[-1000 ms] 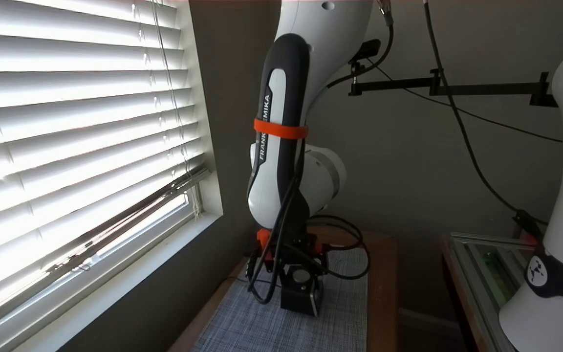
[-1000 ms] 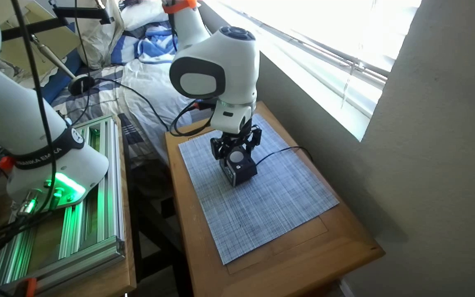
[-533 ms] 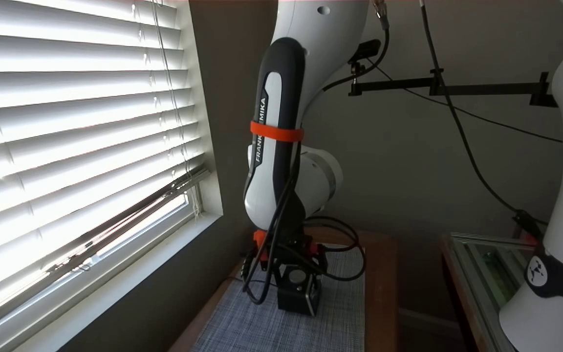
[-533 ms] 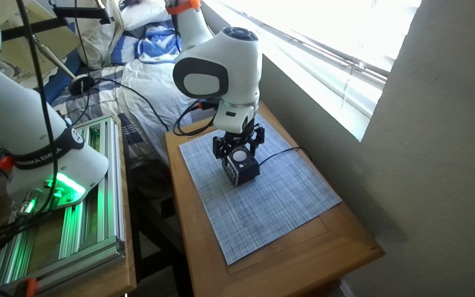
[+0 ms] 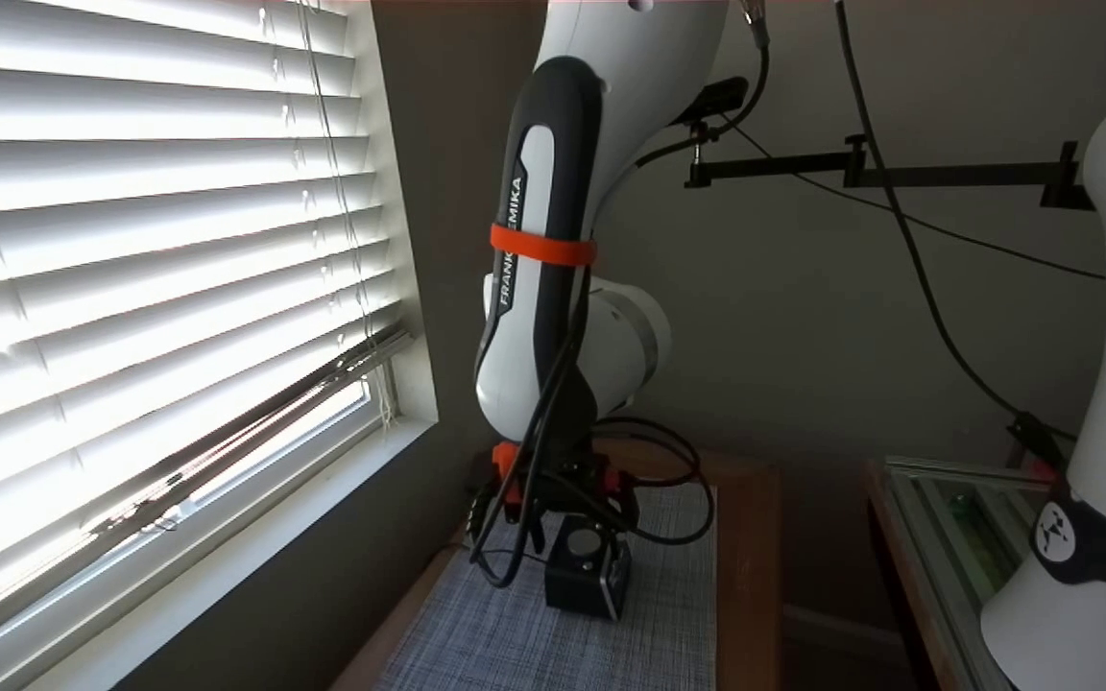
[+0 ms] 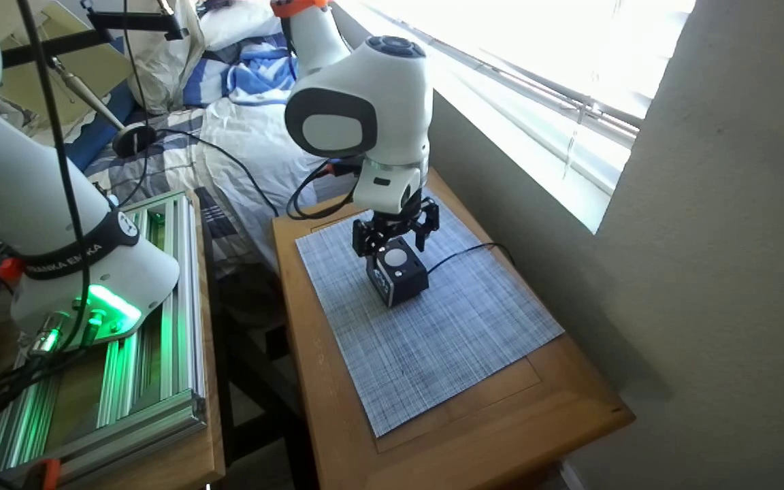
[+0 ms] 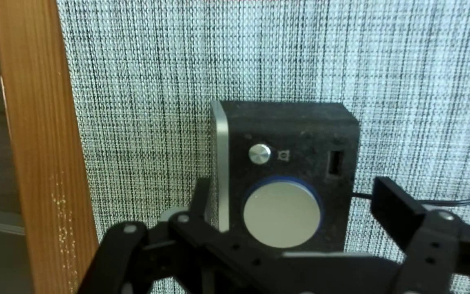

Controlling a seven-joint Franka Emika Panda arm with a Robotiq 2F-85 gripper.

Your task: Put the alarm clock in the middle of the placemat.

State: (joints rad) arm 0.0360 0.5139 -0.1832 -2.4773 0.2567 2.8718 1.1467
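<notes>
"On the placemat [image 6: 446, 354], what do you see?"

"Near its middle, the alarm clock [image 7: 286, 175]: a black box with one silver edge, a pale blue-rimmed disc [image 7: 282, 214] and a shiny knob [image 7: 259, 154] on top."

"And the pincer [image 6: 395, 243]?"

"Spread above the placemat, fingers [image 7: 398, 210] either side of the clock. Whether one touches it, I can't tell."

"Surroundings?"

"Wooden tabletop [image 6: 487, 435] borders the placemat's striped grey weave. A window [image 5: 323, 413] with white blinds [image 5: 159, 240] runs along one long side; past one short end lies a bed [image 6: 263, 136] with checked covers [image 6: 174, 170]."
</notes>
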